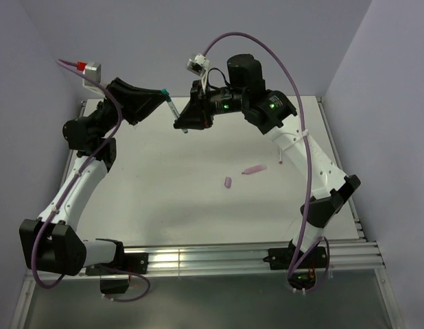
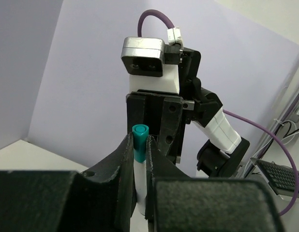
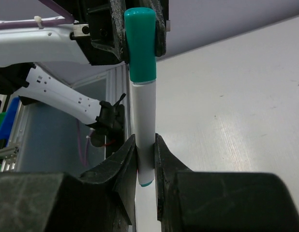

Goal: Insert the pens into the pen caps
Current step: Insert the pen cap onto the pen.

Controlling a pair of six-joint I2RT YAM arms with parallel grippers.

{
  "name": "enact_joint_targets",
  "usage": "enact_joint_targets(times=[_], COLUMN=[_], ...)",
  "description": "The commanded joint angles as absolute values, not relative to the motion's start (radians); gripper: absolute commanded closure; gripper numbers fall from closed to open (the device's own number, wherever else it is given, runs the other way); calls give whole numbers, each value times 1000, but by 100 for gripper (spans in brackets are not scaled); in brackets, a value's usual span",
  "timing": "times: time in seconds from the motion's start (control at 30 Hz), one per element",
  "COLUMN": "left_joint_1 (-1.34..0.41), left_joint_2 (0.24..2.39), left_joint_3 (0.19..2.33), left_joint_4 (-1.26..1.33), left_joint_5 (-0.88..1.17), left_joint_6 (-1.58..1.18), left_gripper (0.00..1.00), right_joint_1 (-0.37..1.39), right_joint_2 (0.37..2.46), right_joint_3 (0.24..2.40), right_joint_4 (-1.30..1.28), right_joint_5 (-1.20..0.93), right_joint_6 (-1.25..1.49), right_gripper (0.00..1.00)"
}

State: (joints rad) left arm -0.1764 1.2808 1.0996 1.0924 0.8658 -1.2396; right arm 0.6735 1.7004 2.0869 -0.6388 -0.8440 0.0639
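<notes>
A white-barrelled pen (image 1: 175,112) with a teal pen cap (image 1: 165,92) on its end hangs in the air between my two grippers, at the back of the table. My left gripper (image 1: 161,96) is shut on the teal cap (image 2: 140,137), and the white barrel (image 2: 141,179) runs down between its fingers. My right gripper (image 1: 182,126) is shut on the barrel (image 3: 144,121) near its tail end. The cap (image 3: 142,48) sits fully over the pen's tip. A pink pen (image 1: 254,168) and a lilac cap (image 1: 228,182) lie apart on the white table (image 1: 164,199).
The two wrists face each other closely above the back of the table. Purple cables (image 1: 267,51) loop over the right arm. A metal rail (image 1: 212,257) runs along the near edge between the arm bases. Lilac walls close in the back and both sides.
</notes>
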Motion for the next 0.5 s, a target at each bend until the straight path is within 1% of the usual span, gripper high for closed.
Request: enact_joint_targets(times=[0.0,0.03,0.1,0.13,0.2,0.27,0.4,0.47], left_joint_1=[-201,-201,-199,-199,-193,-186,-172,-167], left_joint_2=[1276,1276,1279,1281,1282,1287,1289,1281], left_joint_3=[1071,1074,1085,1089,1094,1092,1095,1092], left_joint_4=[1058,1037,1026,1011,994,1009,1009,1015], left_joint_5=[1019,1017,1016,1012,1005,988,979,988], left_joint_6=[-1250,-1247,-1243,-1235,-1224,-1245,-1253,-1252], left_gripper=[83,78,70,62,52,45,36,30], right_joint_1=[663,663,663,663,661,663,661,663], right_joint_2=[1657,1658,1661,1660,1654,1649,1634,1628], right_joint_3=[2175,2180,2180,2177,2161,2149,2115,2111], right_joint_4=[-380,-379,-379,-379,-377,-379,-379,-380], right_joint_5=[-888,-893,-899,-896,-894,-890,-890,-885], right_joint_6=[94,95,98,101,98,95,86,81], right_gripper=[100,100,100,100,100,100,100,100])
